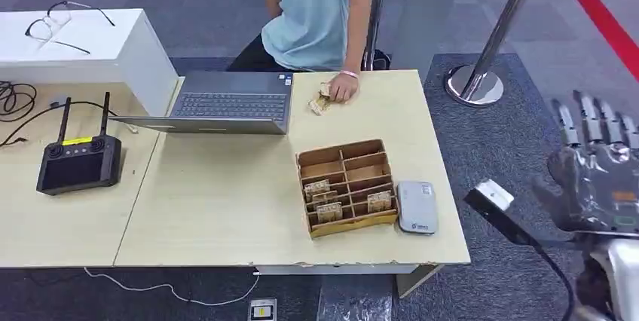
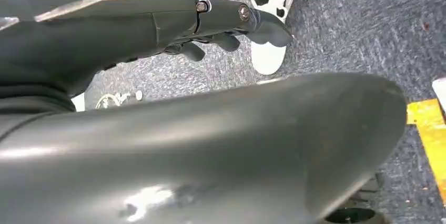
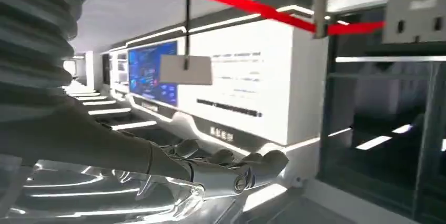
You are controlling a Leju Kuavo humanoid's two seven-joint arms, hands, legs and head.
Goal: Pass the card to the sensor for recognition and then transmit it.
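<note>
A wooden card box stands on the table's near right part, with several cards upright in its front slots. A grey-white sensor lies flat just right of the box. At the table's far edge a person's hand rests on a small stack of cards. My right hand is raised right of the table, off its edge, fingers straight and spread, holding nothing; its fingers are likewise bare in the right wrist view. My left hand hangs over the carpet, fingers loosely bent, holding nothing.
An open laptop sits at the table's far middle. A black remote controller and cables lie on the left table, and glasses lie on a white box. A stanchion base stands on the carpet at right. The person's white shoe is near my left hand.
</note>
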